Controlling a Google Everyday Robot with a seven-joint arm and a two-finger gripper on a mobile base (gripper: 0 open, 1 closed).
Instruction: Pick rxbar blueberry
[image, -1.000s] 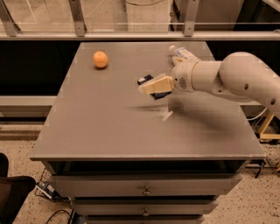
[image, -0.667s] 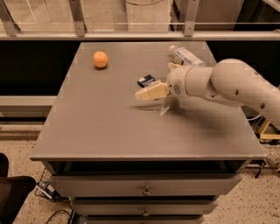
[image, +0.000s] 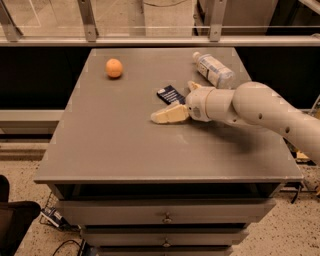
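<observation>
The rxbar blueberry (image: 170, 94) is a small dark navy bar lying flat on the grey table (image: 115, 140), right of centre. My gripper (image: 172, 101) comes in from the right on a white arm (image: 260, 107) and is low over the table at the bar. It is open: one long cream finger (image: 169, 114) lies in front of the bar and the other fingertip (image: 192, 85) shows behind its right end. The bar lies between them, and I cannot tell if either touches it.
A clear plastic bottle with a white label (image: 214, 69) lies on its side at the back right, just behind the arm. An orange round fruit (image: 114, 68) sits at the back left. A railing runs behind the table; drawers are below its front edge.
My gripper has come down and shifted towards the front left, so its fingers now straddle the bar. The bar, bottle and orange have not moved.
</observation>
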